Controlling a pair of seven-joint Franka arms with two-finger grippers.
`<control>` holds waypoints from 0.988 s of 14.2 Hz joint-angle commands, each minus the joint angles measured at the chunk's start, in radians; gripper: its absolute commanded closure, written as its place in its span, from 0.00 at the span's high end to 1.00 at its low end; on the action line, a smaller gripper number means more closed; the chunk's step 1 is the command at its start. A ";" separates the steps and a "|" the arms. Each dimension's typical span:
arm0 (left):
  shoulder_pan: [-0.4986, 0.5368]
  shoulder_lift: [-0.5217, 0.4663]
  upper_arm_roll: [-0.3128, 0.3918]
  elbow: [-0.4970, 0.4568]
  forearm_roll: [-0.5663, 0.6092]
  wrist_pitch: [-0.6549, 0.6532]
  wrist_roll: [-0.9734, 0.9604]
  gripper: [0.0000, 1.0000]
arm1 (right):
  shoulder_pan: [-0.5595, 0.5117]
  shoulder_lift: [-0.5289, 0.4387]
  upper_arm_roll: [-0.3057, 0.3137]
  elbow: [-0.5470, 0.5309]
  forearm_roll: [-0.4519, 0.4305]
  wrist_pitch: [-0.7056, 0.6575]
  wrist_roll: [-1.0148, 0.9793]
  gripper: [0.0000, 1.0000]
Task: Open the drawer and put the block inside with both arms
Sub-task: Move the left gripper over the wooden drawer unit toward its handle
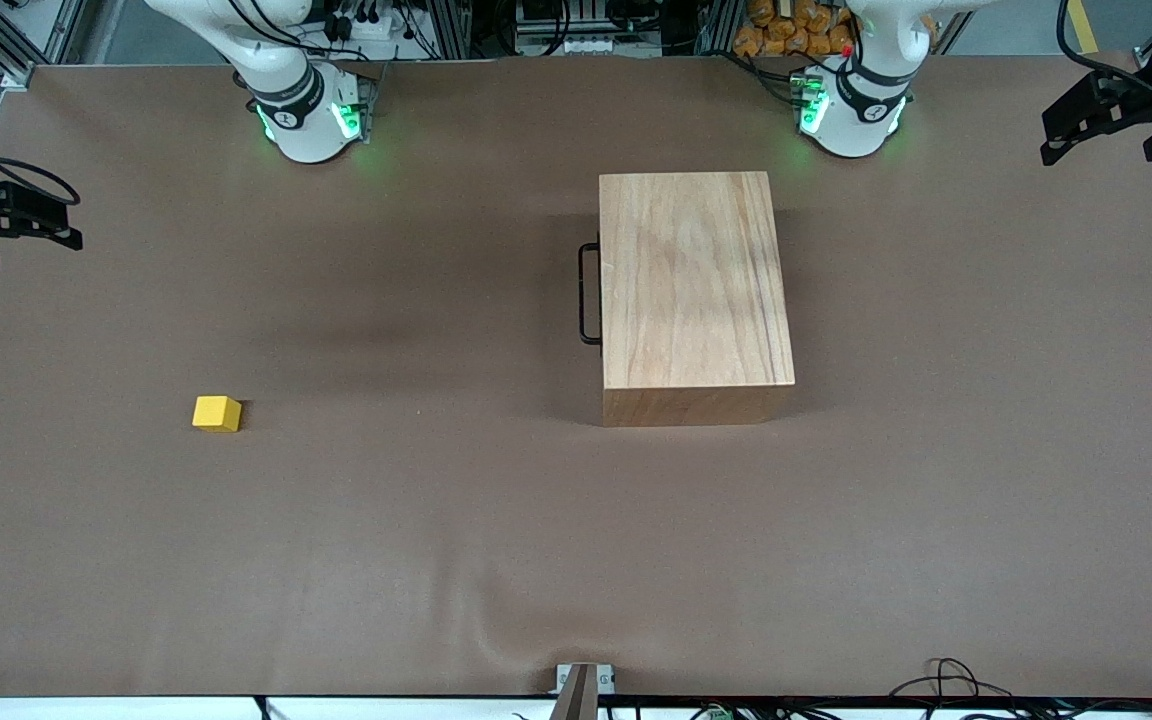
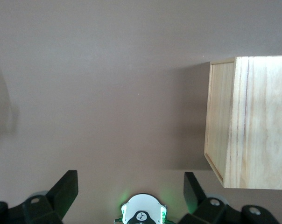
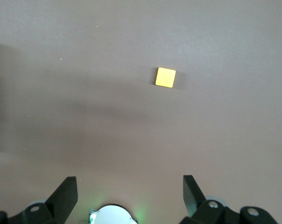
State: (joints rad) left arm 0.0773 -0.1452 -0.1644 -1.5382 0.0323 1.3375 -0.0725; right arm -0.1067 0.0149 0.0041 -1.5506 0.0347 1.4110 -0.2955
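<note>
Drawer [image 1: 594,292] shut in box [image 1: 693,300], handle toward right arm's end. Block [image 1: 217,413] lay apart, awaiting pickup. Left gripper [image 2: 130,186], right gripper [image 3: 130,186] raised at table ends, fingers wide, empty, clear for approach.

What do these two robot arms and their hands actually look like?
Both arms are glossy white with black joint rings and green-lit bases. The left arm and right arm trail black cables. Each ends in a black hand, the left hand and right hand, with two wedge-shaped fingers.

I'm seeing white arms [image 1: 286,90] with black joint bands, bases glowing green, black cables trailing, black grippers [image 2: 131,186].
</note>
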 commanded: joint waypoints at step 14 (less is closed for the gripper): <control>-0.160 0.196 -0.040 0.162 -0.037 -0.008 -0.148 1.00 | 0.070 -0.043 -0.055 0.000 0.007 -0.024 0.166 1.00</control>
State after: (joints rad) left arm -0.0324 -0.0036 -0.1976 -1.4461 0.0008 1.3443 -0.1570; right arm -0.0461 -0.0174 -0.0419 -1.5506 0.0353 1.3842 -0.1709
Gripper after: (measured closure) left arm 0.000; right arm 0.000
